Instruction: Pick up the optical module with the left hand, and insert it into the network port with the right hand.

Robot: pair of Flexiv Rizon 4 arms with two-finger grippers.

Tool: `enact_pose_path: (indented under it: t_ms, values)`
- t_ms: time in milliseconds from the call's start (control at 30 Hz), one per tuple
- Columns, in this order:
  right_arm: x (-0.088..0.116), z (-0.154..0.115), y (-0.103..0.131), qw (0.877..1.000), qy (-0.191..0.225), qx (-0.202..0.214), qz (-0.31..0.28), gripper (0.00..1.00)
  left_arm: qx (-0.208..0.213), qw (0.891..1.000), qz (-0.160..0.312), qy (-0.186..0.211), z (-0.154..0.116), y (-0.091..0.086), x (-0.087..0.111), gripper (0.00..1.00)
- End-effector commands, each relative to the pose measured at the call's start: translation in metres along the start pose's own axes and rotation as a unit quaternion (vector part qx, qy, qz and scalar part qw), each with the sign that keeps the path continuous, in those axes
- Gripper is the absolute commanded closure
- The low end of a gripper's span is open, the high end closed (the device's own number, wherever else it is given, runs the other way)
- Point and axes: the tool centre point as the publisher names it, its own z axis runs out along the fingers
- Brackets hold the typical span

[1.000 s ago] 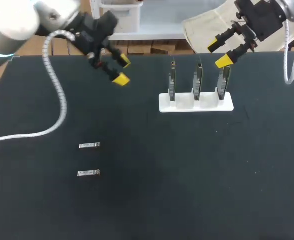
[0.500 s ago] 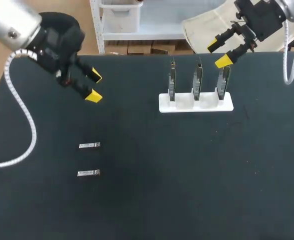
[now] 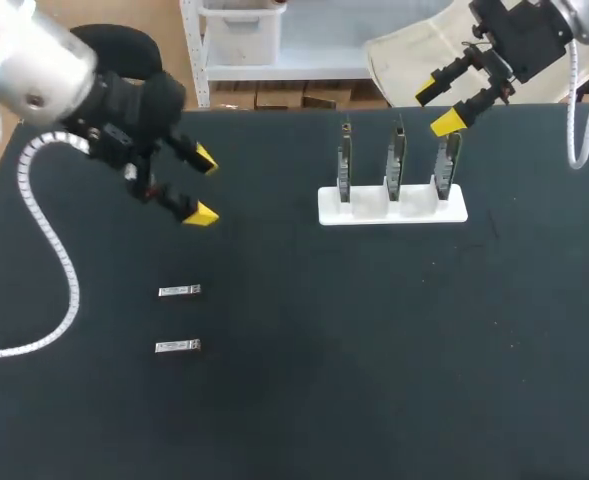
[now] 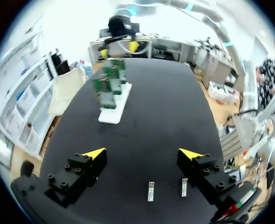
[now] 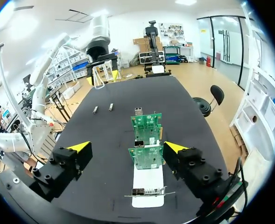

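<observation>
Head view: left gripper (image 3: 203, 187) gapes wide, empty; the nearer module (image 3: 179, 291) lies on the table (image 3: 374, 350) at its 6 o'clock, long axis 9-to-3. Well apart, the right gripper (image 3: 437, 107) hangs likewise open and empty.

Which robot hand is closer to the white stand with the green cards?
Right. The right gripper hangs close above the white stand, by its end card. The left gripper hovers far across the table, nearer the optical modules.

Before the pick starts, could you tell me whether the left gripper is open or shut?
Open: on the left gripper the yellow tips stand wide apart with nothing between them.
</observation>
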Motion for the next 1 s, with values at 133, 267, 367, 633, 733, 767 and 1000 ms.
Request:
enact_pose_path:
  t_ms: [133,267,367,633,733,767,1000]
  values:
    - [0.000,0.000,0.001,1.000,0.000,0.001,0.000,0.00,0.012,0.997,0.003,0.076,0.019,-0.012,0.015,0.00]
    - [0.000,0.000,0.001,1.000,0.000,0.001,0.000,0.00,-0.001,0.993,0.000,0.118,0.021,-0.023,0.030,0.00]
    - [0.000,0.000,0.001,1.000,0.000,0.001,0.000,0.00,-0.012,0.990,-0.017,0.137,0.022,-0.028,0.045,0.00]
    - [0.000,0.000,0.001,1.000,0.000,0.001,0.000,0.00,-0.026,0.986,-0.010,0.167,0.023,-0.038,0.076,0.00]
    - [0.000,0.000,0.001,1.000,0.000,0.001,0.000,0.00,-0.026,0.983,-0.021,0.178,0.023,-0.041,0.087,0.00]
    - [0.000,0.000,0.001,1.000,0.000,0.001,0.000,0.00,-0.025,0.983,-0.025,0.181,0.023,-0.042,0.091,0.00]
    - [0.000,0.000,0.001,1.000,0.000,0.001,0.000,0.00,-0.028,0.979,-0.045,0.195,0.025,-0.041,0.111,0.00]
